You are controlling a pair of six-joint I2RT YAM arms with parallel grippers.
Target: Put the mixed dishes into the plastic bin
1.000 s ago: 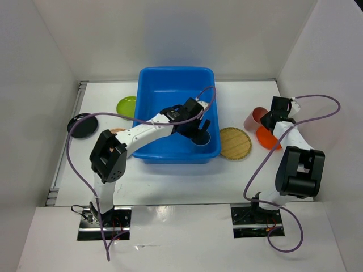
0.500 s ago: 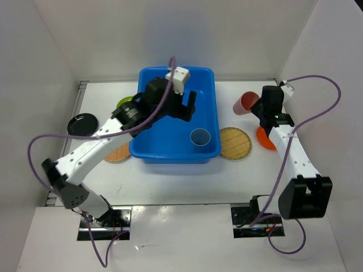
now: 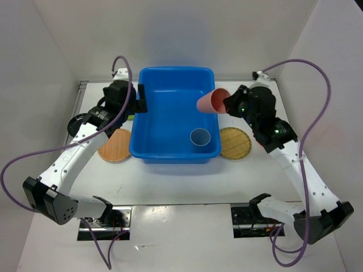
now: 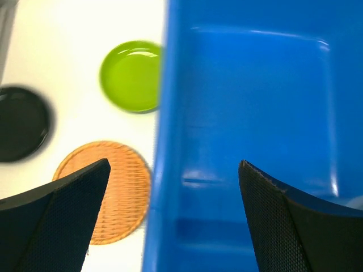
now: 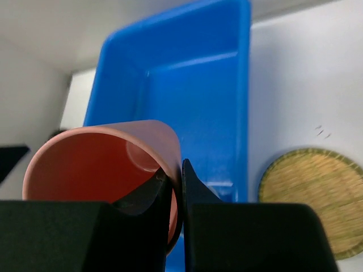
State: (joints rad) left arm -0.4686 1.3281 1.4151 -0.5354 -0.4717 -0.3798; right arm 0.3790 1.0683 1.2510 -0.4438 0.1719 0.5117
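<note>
Aloft, pink cup [image 3: 210, 101] over blue bin [image 3: 164, 116]

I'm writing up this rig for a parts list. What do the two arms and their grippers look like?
Both the left arm and right arm have white links with black joint housings. A purple cable loops loosely along each. The left gripper and right gripper are black, with broad tapered fingers surfaced in a fine mesh texture.

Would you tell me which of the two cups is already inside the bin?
The grey-blue cup, upright on the bin floor; the right gripper holds the pink cup aloft.
</note>
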